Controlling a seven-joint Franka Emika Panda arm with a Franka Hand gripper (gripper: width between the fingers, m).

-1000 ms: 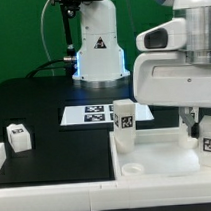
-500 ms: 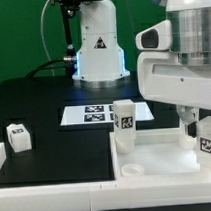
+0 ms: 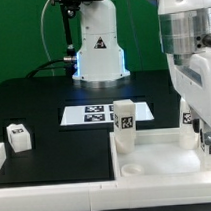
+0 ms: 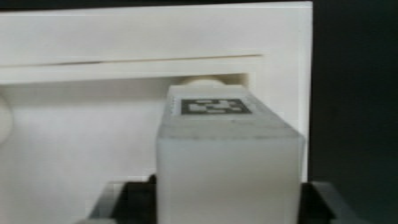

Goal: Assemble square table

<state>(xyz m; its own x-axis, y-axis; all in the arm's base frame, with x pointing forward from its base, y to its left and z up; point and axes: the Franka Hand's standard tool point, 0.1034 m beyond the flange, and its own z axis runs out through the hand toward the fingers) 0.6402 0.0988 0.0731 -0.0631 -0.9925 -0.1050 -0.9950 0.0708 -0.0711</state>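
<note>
claw (image 4: 228,203) astride tagged leg (image 4: 222,140), upright on white slab (image 3: 156,157)

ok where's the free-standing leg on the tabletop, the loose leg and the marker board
free-standing leg (image 3: 123,120): exterior view, its tagged face
loose leg (image 3: 18,139): exterior view, its near side
marker board (image 3: 94,114): exterior view, its printed tags

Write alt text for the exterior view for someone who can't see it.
A white robot arm reaches down at the exterior view's right, its gripper around a tagged leg on the white tabletop slab. A second leg stands upright on the slab, and a third leg sits loose on the black table.
</note>
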